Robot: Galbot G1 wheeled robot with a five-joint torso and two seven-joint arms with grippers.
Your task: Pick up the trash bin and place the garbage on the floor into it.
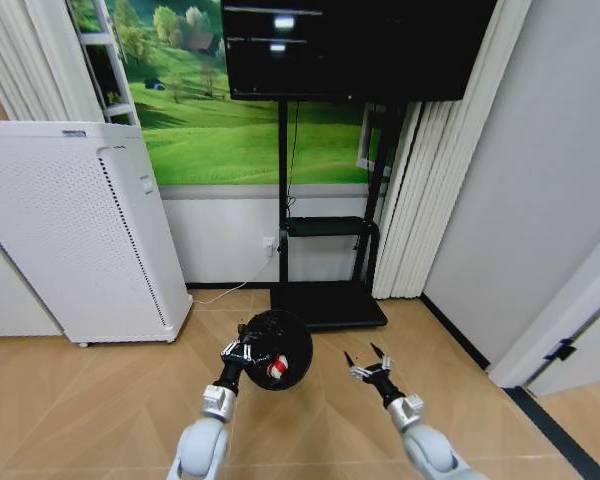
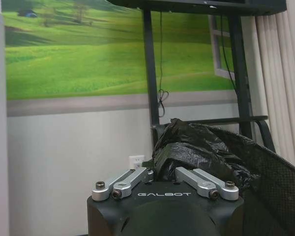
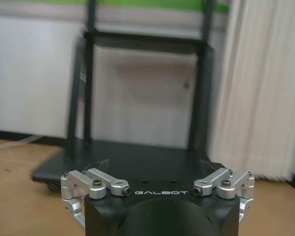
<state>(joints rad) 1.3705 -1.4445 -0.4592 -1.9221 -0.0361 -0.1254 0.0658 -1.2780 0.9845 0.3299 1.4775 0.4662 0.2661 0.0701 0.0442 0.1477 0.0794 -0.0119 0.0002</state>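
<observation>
Fingers of the left gripper (image 1: 242, 352) pinch the trash bin (image 1: 280, 350) rim low in the frame, right gripper (image 1: 370, 362) spread apart, so carry it level

White perforated appliance (image 1: 75, 235) stands beside black TV stand (image 1: 325, 290).

trash bin (image 2: 265, 167) cut off by edge, left hand (image 2: 160, 174) fingertips hidden

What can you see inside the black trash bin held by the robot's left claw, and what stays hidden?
Inside the trash bin, a red-and-white packet lies near the rim by the left claw. The black liner bag covers the walls; the dark bottom hides anything else.
</observation>
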